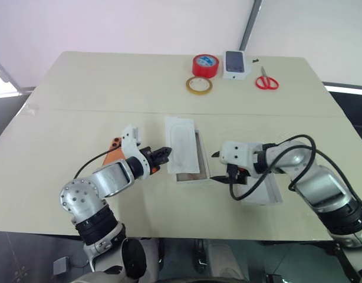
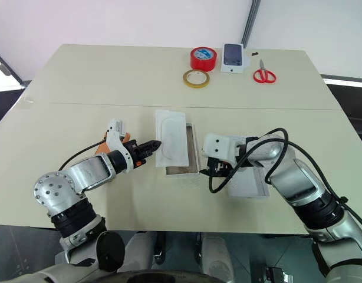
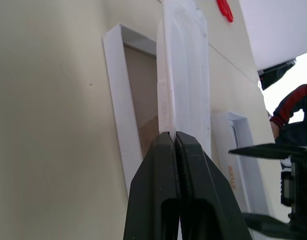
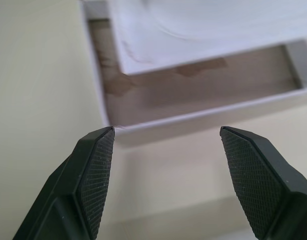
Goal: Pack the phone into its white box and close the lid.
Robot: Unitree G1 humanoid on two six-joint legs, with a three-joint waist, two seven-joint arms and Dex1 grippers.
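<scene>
1. Spanning the scene, the beige table [image 1: 81, 88] carries everything.
2. Lying at the table's 5 o'clock, the lid [image 1: 265, 194] sits partly under the right arm.
3. Resting near centre, the white box [image 1: 193, 175] shows its brownish floor; the flat white insert [image 1: 181, 144] lies tilted across its left side.
4. Peeking out at 8 o'clock behind the left arm is the phone [image 1: 113, 154].
5. Pinching the insert's left edge, the left gripper [image 3: 174, 142] is clamped tight.
6. Facing the box's right wall, the right gripper [image 4: 166, 135] stands wide, holding nothing.

The lid [image 3: 242, 165] bears orange lettering along its side, partly readable as "hone".
</scene>
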